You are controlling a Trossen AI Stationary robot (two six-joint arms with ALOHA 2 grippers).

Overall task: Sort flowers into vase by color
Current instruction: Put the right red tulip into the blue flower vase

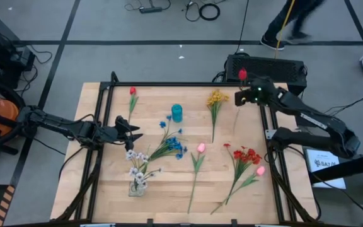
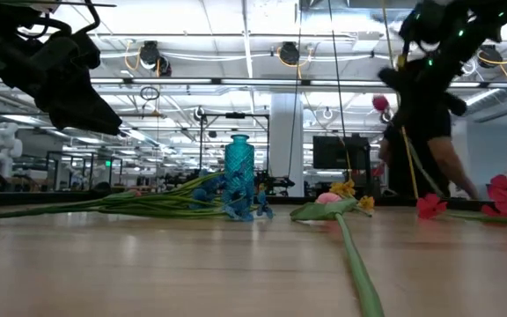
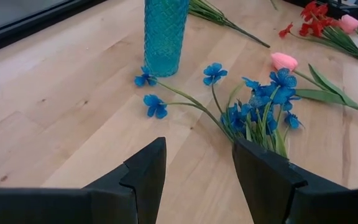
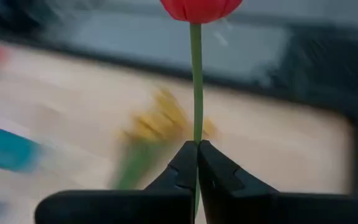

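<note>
1. Red is the colour your right gripper [image 4: 197, 144] has: its fingers are pinched tight on the thin green stem of a red tulip [image 1: 242, 74], and the head stands above the fingertips in the right wrist view.
2. From above, you see that gripper at the table's far right edge, lifted off the wood, with the tulip head over the black frame there.
3. Your left gripper [image 3: 197, 163] holds nothing. Its two dark fingers stand partly apart, raised above the table's left-middle, pointing toward the blue flower spray [image 3: 263, 106].
4. That blue spray lies flat on the wood, its nearest blooms close to the foot of the teal glass vase [image 1: 177, 113], which stands upright in the far-middle of the table.
5. A clear vase [image 1: 137, 185] near the front left already holds white flowers [image 1: 135, 156].
6. The other flowers lie on the table: a second red tulip [image 1: 132, 91] at the far left, a yellow spray [image 1: 217, 98] right of the teal vase, a pink tulip [image 1: 201, 148] in the middle, and a red spray [image 1: 246, 155] with another pink bud [image 1: 260, 170] at the right.
7. Beyond the table you can see a person's legs [image 1: 293, 22] on the floor.
</note>
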